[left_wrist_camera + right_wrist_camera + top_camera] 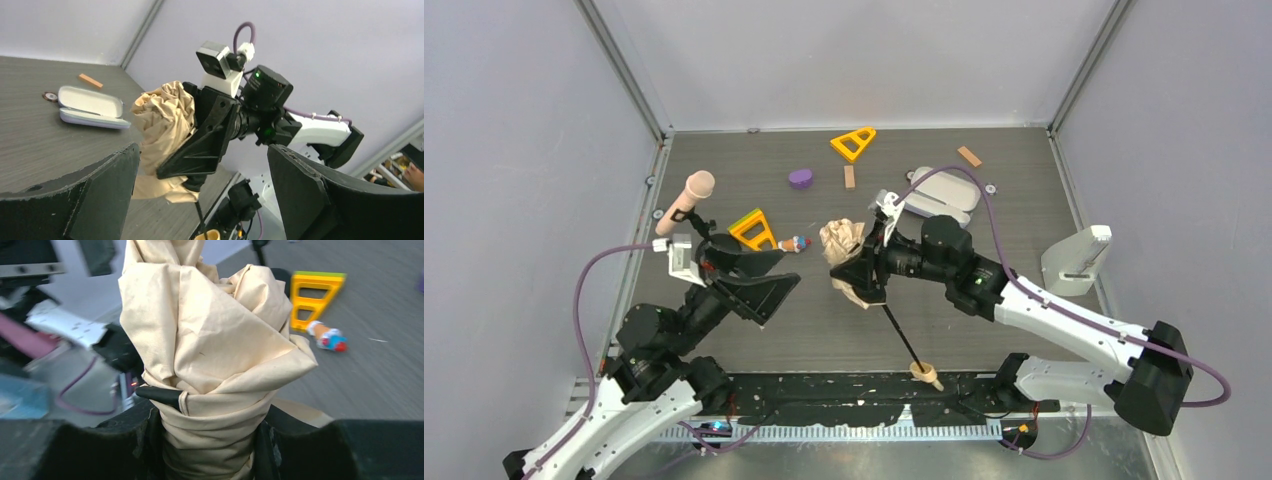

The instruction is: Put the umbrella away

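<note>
Your right gripper [860, 272] is clamped around the bunched beige canopy of the umbrella [843, 240], near the middle of the table [984, 330]. The umbrella's black shaft [902, 337] slants back toward the arm bases, and its tan handle [923, 372] is at the near edge. Your left gripper [786, 275] stands wide apart and empty, just left of the canopy and not touching it.

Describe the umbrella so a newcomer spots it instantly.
At the middle of the table, the right pincer grips a crumpled bundle. That is the umbrella: pale beige fabric, a thin black shaft running toward the near edge to a tan handle. Unlike the yellow triangle toy beside it, it is soft cloth.
</note>
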